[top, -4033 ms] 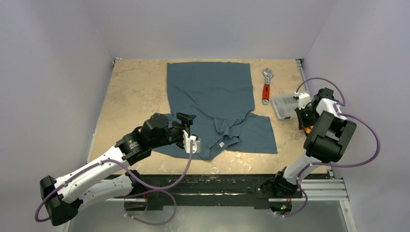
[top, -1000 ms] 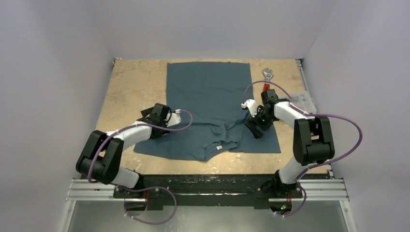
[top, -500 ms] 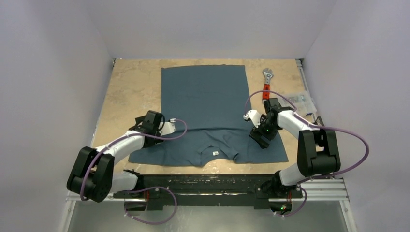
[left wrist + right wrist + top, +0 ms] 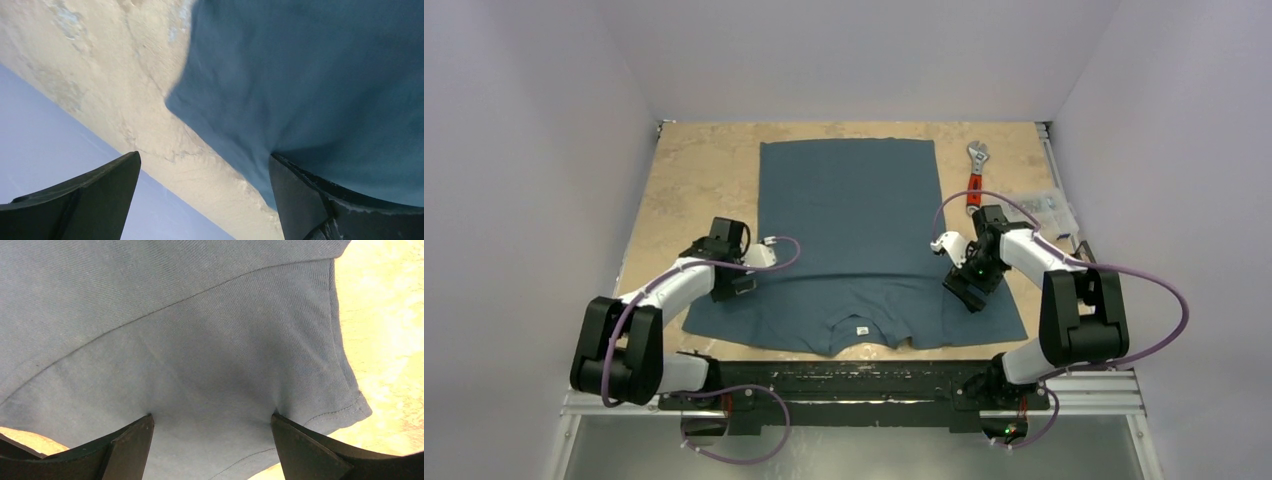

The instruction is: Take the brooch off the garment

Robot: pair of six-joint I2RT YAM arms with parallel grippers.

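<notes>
Well, your garment point(image 4: 849, 230) lies flat mid-table, collar toward the near edge. Your left gripper point(image 4: 738, 278) and right gripper point(image 4: 969, 285) rest on opposite sleeves, jaws spread wide and clamping nothing. The brooch can't be made out. By the right edge sits a clear box point(image 4: 1046, 207) (contents too small to tell), near a wrench point(image 4: 974, 178).

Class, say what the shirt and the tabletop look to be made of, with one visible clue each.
Shirt: soft matte knit, likely cotton jersey; fine ribbing and a stitched hem show. Tabletop: hard, beige, mottled like stone, perhaps laminate; faint veining shows.
</notes>
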